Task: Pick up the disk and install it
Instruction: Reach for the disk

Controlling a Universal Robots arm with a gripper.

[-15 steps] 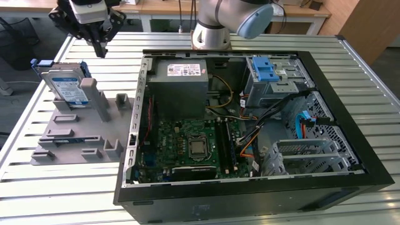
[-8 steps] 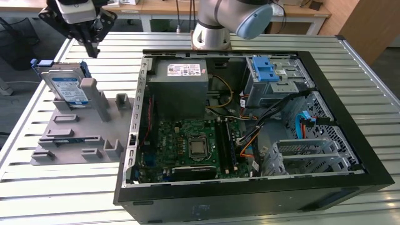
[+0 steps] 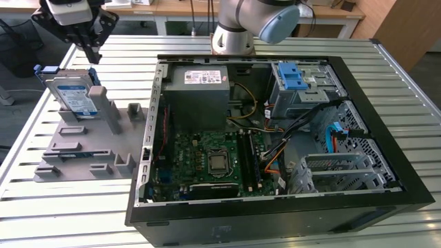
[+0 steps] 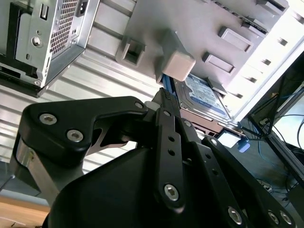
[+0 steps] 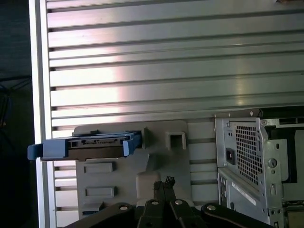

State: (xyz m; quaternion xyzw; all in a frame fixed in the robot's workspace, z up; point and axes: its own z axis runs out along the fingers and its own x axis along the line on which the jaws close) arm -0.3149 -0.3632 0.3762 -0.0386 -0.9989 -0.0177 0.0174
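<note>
The disk point(image 3: 74, 95) is a silver drive with a white-and-blue label and blue rails. It stands on edge in a grey holder point(image 3: 82, 152) on the table, at the exterior view's left. My gripper point(image 3: 92, 55) hangs just above and behind the disk's top edge, not touching it, its fingers shut together with nothing between them. In the first wrist view the disk point(image 5: 88, 145) appears edge-on beyond the shut gripper point(image 5: 164, 184). In the second wrist view the disk's label point(image 4: 204, 95) shows past the fingers point(image 4: 166, 107).
An open computer case point(image 3: 358, 103) lies on the slatted metal table point(image 3: 62, 217), to the right of the holder in the exterior view. Inside it are a grey power-supply box point(image 3: 200, 85), a motherboard point(image 3: 214, 160) and a drive cage with a blue latch point(image 3: 293, 77).
</note>
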